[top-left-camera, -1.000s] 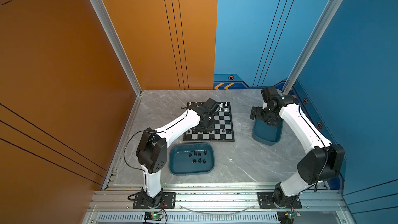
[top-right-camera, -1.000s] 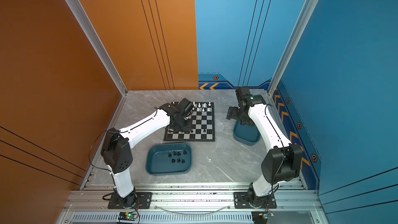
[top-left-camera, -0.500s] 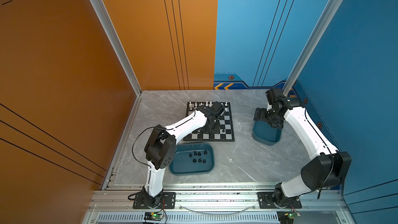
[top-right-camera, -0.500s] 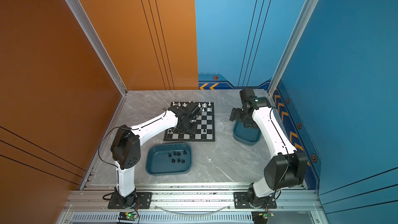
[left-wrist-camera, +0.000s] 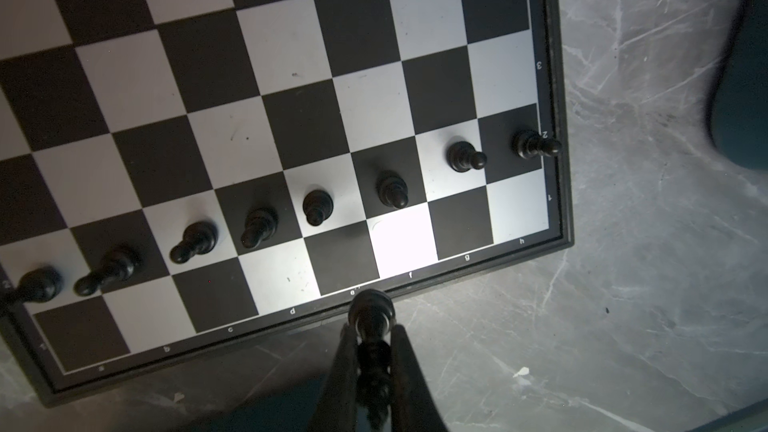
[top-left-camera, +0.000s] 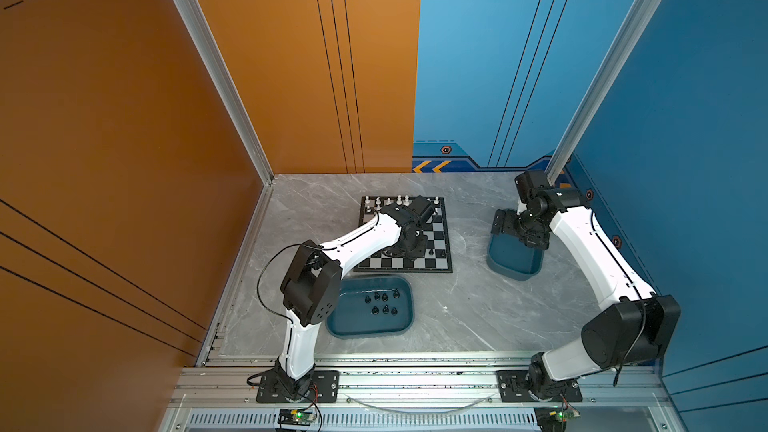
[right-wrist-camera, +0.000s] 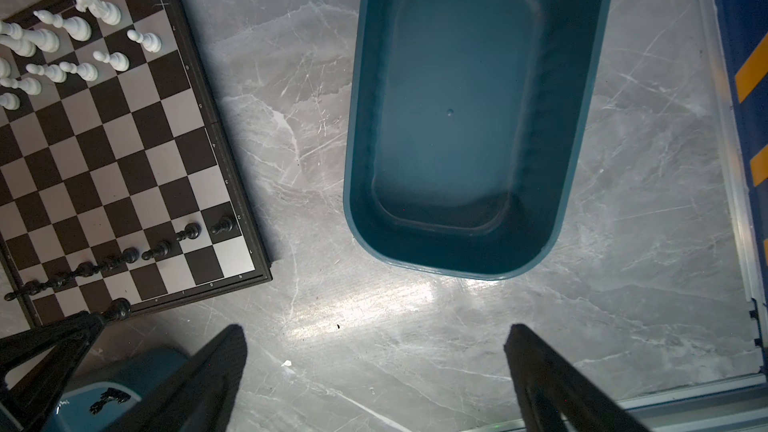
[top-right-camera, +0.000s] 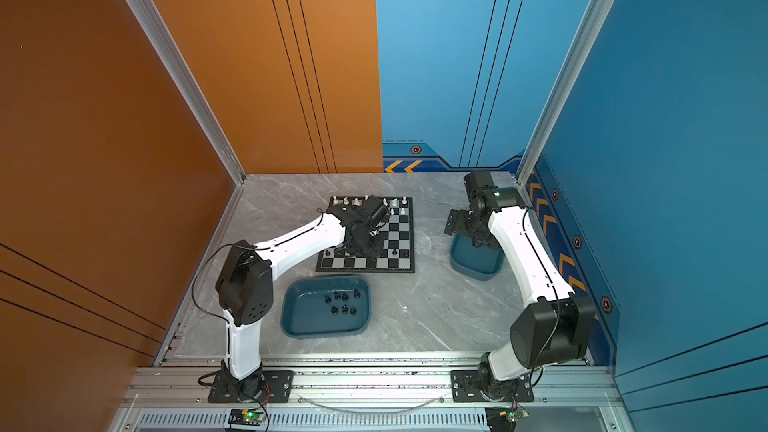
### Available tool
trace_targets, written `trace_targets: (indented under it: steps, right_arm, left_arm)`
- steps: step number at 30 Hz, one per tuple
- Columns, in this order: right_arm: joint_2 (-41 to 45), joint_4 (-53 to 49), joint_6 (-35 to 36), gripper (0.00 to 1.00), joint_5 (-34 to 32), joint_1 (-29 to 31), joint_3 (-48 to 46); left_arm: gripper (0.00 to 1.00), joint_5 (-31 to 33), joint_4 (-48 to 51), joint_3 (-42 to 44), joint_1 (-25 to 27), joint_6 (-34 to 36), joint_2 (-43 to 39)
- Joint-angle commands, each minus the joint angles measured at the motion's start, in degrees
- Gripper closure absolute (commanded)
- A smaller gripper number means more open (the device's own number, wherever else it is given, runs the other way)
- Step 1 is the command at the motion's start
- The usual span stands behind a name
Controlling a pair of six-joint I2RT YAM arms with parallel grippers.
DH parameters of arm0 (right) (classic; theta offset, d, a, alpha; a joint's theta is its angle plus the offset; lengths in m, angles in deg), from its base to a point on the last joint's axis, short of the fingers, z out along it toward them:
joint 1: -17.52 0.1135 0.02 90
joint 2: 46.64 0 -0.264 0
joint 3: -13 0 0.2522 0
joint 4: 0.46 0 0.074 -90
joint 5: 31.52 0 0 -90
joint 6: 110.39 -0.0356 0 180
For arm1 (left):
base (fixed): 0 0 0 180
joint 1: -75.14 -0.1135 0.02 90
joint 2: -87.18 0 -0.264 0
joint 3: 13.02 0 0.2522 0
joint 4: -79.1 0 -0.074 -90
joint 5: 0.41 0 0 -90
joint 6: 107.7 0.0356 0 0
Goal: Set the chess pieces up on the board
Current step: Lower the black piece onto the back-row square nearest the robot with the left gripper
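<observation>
Left pincer (left-wrist-camera: 373, 332) shifted across board (left-wrist-camera: 291, 43); clamped on black piece (left-wrist-camera: 371, 310) | right pincer (right-wrist-camera: 374, 328) wide open; empty

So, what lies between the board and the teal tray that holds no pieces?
Nothing but bare grey marbled tabletop: the board and that teal tray lie apart, with no piece between them. The right wrist view shows this stretch plainly.

Black-and-silver chequered board (left-wrist-camera: 291, 47), black pawns (left-wrist-camera: 318, 206) (white pieces (right-wrist-camera: 79, 29) too), teal tray (right-wrist-camera: 457, 118).

Board (top-left-camera: 434, 261) just behind tray (top-left-camera: 349, 320) with chess pieces (top-left-camera: 385, 297)
</observation>
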Motion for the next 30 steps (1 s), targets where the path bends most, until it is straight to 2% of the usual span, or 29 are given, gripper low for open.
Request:
trace_targets:
  steps: [1, 30]
  right_arm:
    - [1.0, -2.3, 1.1, 0.0, -0.9, -0.4, 0.0]
    - [2.0, -3.0, -0.7, 0.0, -2.2, 0.8, 0.0]
  left_arm:
    - [0.98, -1.3, -0.4, 0.1, 0.4, 1.2, 1.5]
    - [0.97, -1.0, -3.9, 5.7, -1.1, 2.3, 1.6]
